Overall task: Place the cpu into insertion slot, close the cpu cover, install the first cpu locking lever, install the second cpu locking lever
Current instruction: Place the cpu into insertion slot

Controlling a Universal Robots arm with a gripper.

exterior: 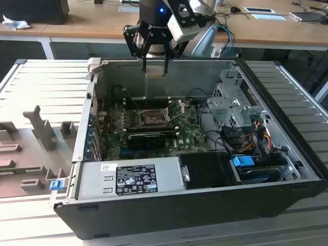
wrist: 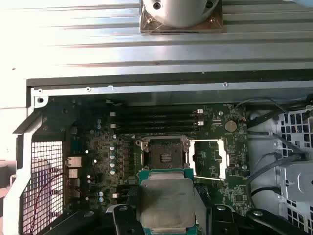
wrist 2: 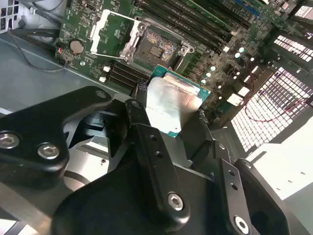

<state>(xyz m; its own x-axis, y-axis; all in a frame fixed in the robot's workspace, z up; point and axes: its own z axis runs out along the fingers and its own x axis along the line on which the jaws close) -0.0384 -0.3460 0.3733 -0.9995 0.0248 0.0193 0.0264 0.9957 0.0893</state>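
On the exterior view's left, a grey tray [exterior: 31,154] with little holders lies beside the open computer case [exterior: 287,102], and nothing there is being touched. Next comes the green board [exterior: 115,136], which lies flat on the floor of the case with its parts facing up, so the arm can reach them from above. In the middle of the board is the insertion slot [exterior: 152,119]. It is bare: both wrist views show its dark pin grid with no chip in it. Just to the exterior view's right of the slot, the cpu cover [exterior: 177,108] is swung up on its hinge, which leaves the slot open from above. High over this part of the board, up by the back wall of the case, hangs the gripper [exterior: 155,65]. Its 2 fingers [wrist 2: 139,117] are pinching the cpu [exterior: 155,74] by 2 opposite edges. This leaves the silver top and the underside free, and I think it keeps the chip level like the slot. The cpu is well apart from the slot, so step 1 of the 4 is not done yet. Farthest toward the exterior view's right, a metal cage [exterior: 233,100] and a bunch of cables [exterior: 251,130] sit clear of the arm.
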